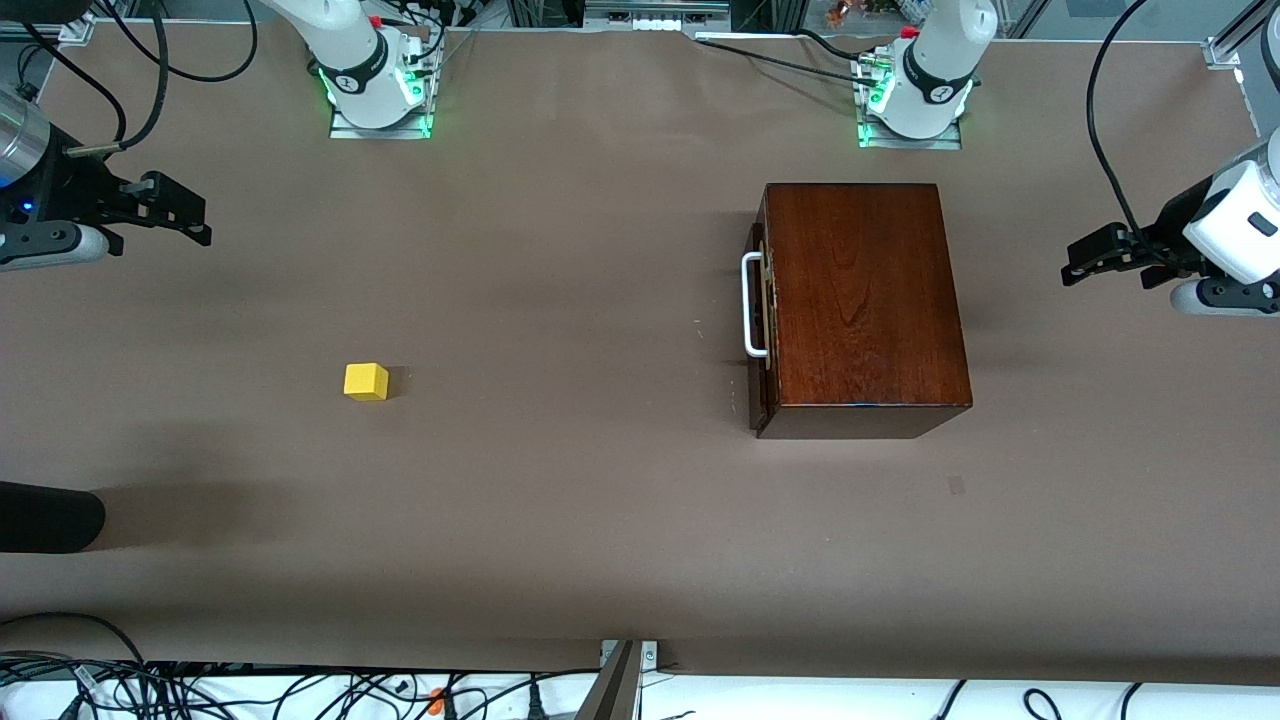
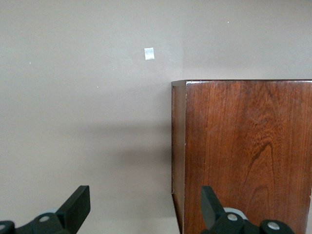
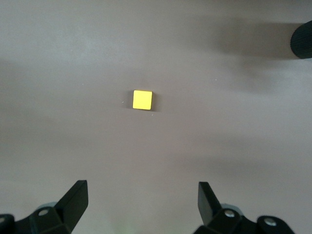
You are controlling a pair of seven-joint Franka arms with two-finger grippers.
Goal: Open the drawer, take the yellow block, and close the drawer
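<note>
The drawer (image 1: 762,318), a dark reddish-brown front panel with a white U-shaped bar handle (image 1: 751,305), sits pushed into the glossy dark mahogany box (image 1: 862,300), so its tray is hidden and only a thin edge of the front shows from above. The front faces the right arm's end of the table, the handle's bar runs along it from nearer the front camera to farther from it, and the box's long axis lies the same way. The box stands on the brown table (image 1: 560,500) toward the left arm's end. The small bright yellow cube-shaped block (image 1: 366,381) rests on the bare table well apart from the box, toward the right arm's end and somewhat nearer the front camera than the handle; its edges sit nearly square to the table. The right gripper (image 3: 142,202) hangs over the table at the right arm's end, fingers spread wide and empty, the block in plain sight below it. The left gripper (image 2: 146,207) hangs over the box's edge at the left arm's end, its fingers also wide apart and holding nothing. Both arms are cut off by the edges of the front view.
</note>
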